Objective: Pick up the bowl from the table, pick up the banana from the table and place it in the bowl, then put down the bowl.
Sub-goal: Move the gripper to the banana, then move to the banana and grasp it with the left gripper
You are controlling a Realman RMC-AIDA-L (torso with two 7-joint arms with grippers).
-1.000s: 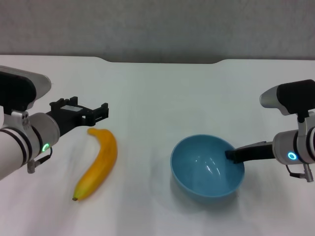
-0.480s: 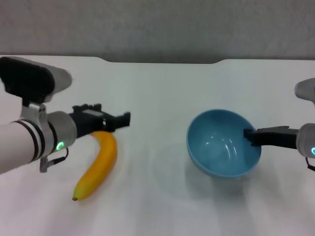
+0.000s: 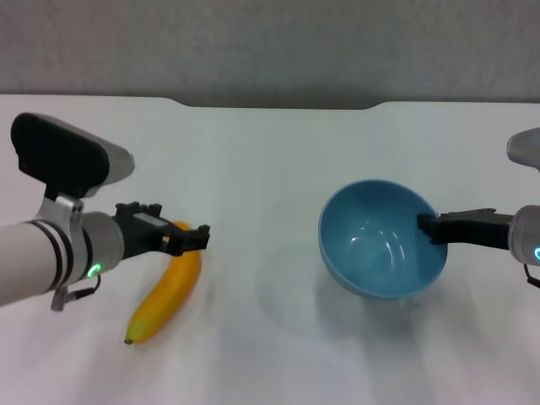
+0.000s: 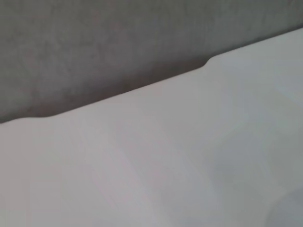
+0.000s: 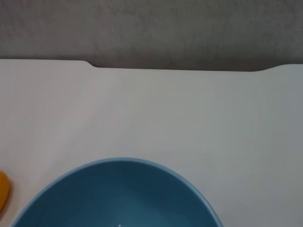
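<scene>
The right gripper [image 3: 432, 228] clamps the rim of the light-blue bowl [image 3: 382, 239], its dark fingers closed on the wall nearest the arm, and holds the bowl clear of the white table [image 3: 270, 169]; a soft shadow lies on the tabletop beneath it. The bowl tips slightly, its open mouth turned toward the robot. From the right wrist view the bowl [image 5: 118, 196] fills the near edge just below the claw, with the table [image 5: 165, 113] running away to the notch in its far edge and a sliver of the banana [image 5: 3, 189] at the side.

Across the table, the left gripper [image 3: 187, 240] hangs directly over the stem-free upper end of the banana [image 3: 164, 295], which lies on the tabletop and curves away from the claw toward the robot, its dark tip nearest the camera. Its fingers stand apart and hold nothing. The left wrist view shows only bare table [image 4: 156, 161] and the grey wall beyond.
</scene>
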